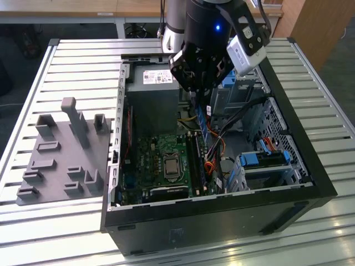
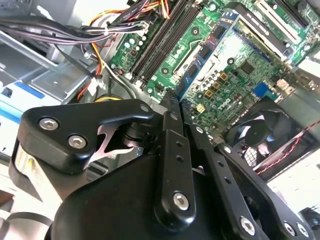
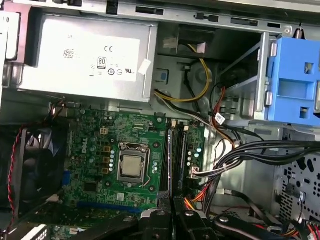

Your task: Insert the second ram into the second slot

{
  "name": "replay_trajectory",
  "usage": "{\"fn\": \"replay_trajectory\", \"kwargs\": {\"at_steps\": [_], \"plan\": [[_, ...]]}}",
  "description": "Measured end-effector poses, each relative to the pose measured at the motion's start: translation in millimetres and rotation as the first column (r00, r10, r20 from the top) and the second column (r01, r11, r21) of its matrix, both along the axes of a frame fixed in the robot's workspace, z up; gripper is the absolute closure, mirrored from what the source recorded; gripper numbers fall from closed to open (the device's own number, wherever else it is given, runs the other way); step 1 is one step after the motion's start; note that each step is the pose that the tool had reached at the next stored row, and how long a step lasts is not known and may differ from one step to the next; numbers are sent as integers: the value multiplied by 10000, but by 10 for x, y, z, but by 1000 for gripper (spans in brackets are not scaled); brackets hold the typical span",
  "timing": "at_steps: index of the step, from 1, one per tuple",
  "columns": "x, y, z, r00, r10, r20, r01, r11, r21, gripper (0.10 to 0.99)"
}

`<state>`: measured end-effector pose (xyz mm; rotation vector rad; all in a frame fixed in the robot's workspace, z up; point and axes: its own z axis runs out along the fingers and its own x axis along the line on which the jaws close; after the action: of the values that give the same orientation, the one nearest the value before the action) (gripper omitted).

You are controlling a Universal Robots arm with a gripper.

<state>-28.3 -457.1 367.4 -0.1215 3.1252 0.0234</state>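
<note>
1. Where it hangs above the open computer case (image 1: 222,221), the second ram (image 2: 207,50) is carried on edge. It runs roughly in line with the memory slots (image 3: 170,155) beneath, presumably so that its contact edge meets a slot squarely. By appearance it is not yet seated.
2. Gripper (image 1: 195,91): the fingers (image 2: 170,150) are pinched together on one end of the stick and hold nothing else.
3. Motherboard (image 3: 95,135): lies flat on the case floor, with the slots beside the processor socket (image 3: 131,167).
4. The case rests on its side with the panel off, giving access from above, on a slatted counter (image 1: 66,233).
5. Grey fixture tray (image 1: 55,138): well apart, at the exterior view's left.
</note>
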Motion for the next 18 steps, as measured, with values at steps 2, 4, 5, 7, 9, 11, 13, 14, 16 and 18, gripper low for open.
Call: {"fn": "replay_trajectory", "kwargs": {"at_steps": [2,4,5,7,9,11,13,14,16,18], "plan": [[0,0,-2,9998,-187,0,187,9998,0,949],[0,0,-5,9993,-384,0,384,9993,1,949],[0,0,-6,9989,-473,0,473,9989,0,949],[0,0,-8,9980,-639,0,639,9980,1,949],[0,0,-9,9968,-804,0,804,9968,0,949],[0,0,-11,9952,-977,0,977,9952,1,949],[0,0,-12,9936,-1126,0,1126,9936,0,949],[0,0,-13,9927,-1207,0,1207,9927,0,949],[0,0,-14,9909,-1347,0,1347,9909,1,949],[0,0,-15,9887,-1502,0,1502,9887,0,949]]}}
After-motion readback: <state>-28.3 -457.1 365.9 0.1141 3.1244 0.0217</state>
